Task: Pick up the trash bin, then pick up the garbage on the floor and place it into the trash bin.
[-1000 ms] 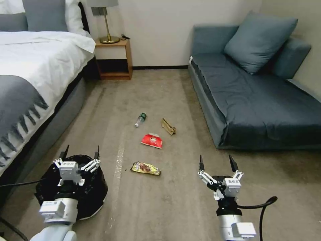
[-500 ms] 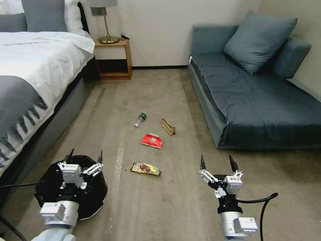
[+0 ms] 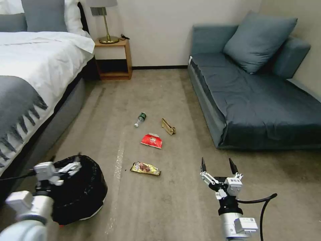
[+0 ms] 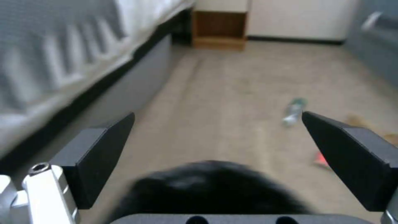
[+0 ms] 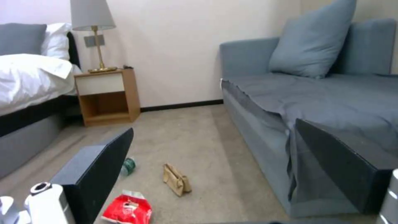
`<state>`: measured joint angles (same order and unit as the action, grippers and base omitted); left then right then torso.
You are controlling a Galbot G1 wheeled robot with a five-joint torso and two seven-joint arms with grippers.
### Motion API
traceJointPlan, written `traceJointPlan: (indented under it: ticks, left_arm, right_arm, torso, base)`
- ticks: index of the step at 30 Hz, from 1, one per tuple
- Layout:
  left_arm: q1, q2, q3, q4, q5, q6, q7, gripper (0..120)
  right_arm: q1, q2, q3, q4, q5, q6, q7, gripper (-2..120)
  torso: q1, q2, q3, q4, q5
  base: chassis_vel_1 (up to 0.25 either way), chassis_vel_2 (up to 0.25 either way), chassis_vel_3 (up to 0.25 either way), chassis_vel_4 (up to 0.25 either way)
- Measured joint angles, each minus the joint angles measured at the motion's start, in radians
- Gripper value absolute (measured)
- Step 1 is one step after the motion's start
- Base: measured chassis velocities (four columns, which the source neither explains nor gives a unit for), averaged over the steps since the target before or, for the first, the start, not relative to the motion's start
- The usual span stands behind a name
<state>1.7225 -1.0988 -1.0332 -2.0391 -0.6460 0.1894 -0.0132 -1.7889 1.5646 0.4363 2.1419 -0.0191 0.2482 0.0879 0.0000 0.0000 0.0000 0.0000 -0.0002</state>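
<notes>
Our left pincer [image 3: 65,160], spread wide, seems to hover over the trash bin [image 3: 83,190] beside the bed [image 3: 30,83]. The garbage [image 3: 152,140] lies right of the bin. Our right pincer [image 3: 217,165] hangs released beyond it.

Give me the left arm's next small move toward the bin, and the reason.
Probably swing the left gripper out to the left side of the trash bin and turn it toward the left rim before closing. Its fingers are open just above the black liner, nothing held, and the bin stands on the carpet. The right gripper hovers open, idle.
</notes>
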Motion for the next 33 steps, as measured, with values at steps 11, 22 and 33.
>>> traceJointPlan:
  ticks: [11, 22, 33]
  left_arm:
    - [-0.021, 0.136, -0.095, 0.127, -0.061, 0.215, 0.076, 100]
    - [-0.086, 0.203, -0.072, 0.277, -0.040, 0.398, 0.209, 100]
    - [-0.207, 0.214, 0.019, 0.397, -0.027, 0.502, 0.224, 100]
  right_arm:
    - [0.004, -0.005, 0.011, -0.011, 0.024, 0.000, 0.004, 100]
    - [0.004, -0.004, 0.026, -0.018, 0.039, 0.002, 0.004, 100]
    - [0.001, 0.002, 0.043, -0.018, 0.041, 0.002, 0.008, 100]
  torso:
    - [0.000, 0.000, 0.000, 0.0000, 0.0001]
    - [0.000, 0.000, 0.000, -0.0001, 0.0001]
    - [0.000, 0.000, 0.000, 0.0000, 0.0000]
  base:
    - [0.000, 0.000, 0.000, 0.000]
    - [0.000, 0.000, 0.000, 0.000]
    - [0.000, 0.000, 0.000, 0.000]
